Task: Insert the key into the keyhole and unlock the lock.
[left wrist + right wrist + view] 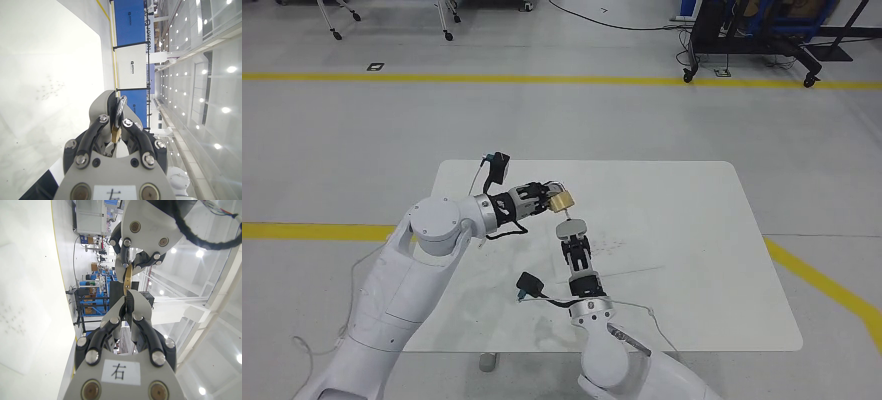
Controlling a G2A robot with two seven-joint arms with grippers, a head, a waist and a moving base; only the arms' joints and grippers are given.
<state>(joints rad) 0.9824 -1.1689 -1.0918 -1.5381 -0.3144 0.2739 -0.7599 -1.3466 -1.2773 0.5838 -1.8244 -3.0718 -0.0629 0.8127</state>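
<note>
Padlock [560, 201]: small brass body with a silver shackle, held in the air above the white table, over its left-centre part as the top camera sees it, right where the two grippers meet.
Shackle [121, 103]: bright metal loop at the end of the lock that points away from the right gripper, lying between the left gripper's fingertips. Whether it is latched or sprung cannot be told.
Left gripper [118, 116]: narrow, clamped on the padlock from both flat sides. The brass body sticks out from between the fingertips, toward the right gripper.
Right gripper [127, 298]: fingers pressed almost together, pinching something thin. The tips are right at the end of the brass body opposite the shackle.
Key [127, 287]: a small silvery bit shows between the right fingertips and the lock's edge, touching the brass. The rest is hidden by the pads, and how far it sits in the keyhole cannot be told.
Arms: in the top view the left arm comes in from the table's left side and the right arm from the near edge, so the two grippers meet at the lock roughly at a right angle.
Table [692, 250]: white top with rounded corners and faint grey scuffs near its middle.
</note>
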